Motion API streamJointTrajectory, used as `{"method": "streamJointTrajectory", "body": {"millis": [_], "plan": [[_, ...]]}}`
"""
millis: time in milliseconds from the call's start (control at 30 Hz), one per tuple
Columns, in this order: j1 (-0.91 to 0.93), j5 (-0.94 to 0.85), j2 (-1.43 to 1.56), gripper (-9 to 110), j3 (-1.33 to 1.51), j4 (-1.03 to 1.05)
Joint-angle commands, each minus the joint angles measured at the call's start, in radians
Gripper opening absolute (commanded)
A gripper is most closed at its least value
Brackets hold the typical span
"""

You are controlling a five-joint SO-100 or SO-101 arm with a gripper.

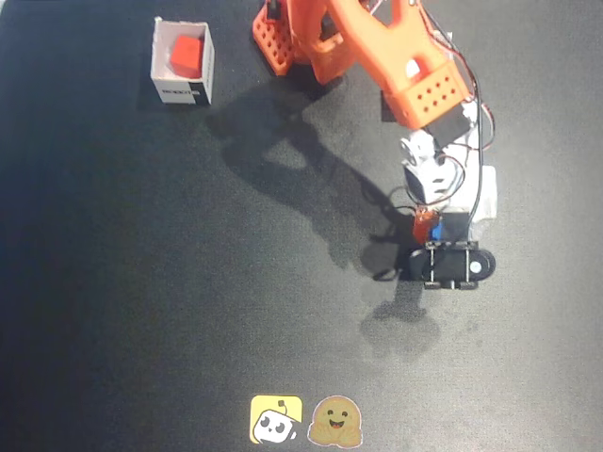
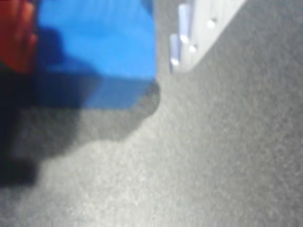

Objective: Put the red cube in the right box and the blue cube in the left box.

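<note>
Far from the white box point(image 1: 485, 193), gripper point(image 1: 435, 229) apparently clamped on the blue cube point(image 2: 97, 47); bare mat point(image 1: 188, 311) leftward

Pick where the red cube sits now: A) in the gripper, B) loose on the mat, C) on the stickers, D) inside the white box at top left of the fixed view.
D: the red cube lies inside the white box, well clear of the gripper.

Dark matte table point(image 1: 122, 311); white box point(image 1: 184, 91) at upper left (fixed view), two stickers point(image 1: 306, 420) along the bottom edge
</note>
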Motion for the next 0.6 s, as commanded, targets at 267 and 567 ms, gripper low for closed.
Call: {"method": "streamJointTrajectory", "body": {"millis": [267, 567], "plan": [[0.006, 0.005, -0.014, 18, -0.041, -0.046], [0.006, 0.018, 0.015, 9, -0.011, -0.026]]}}
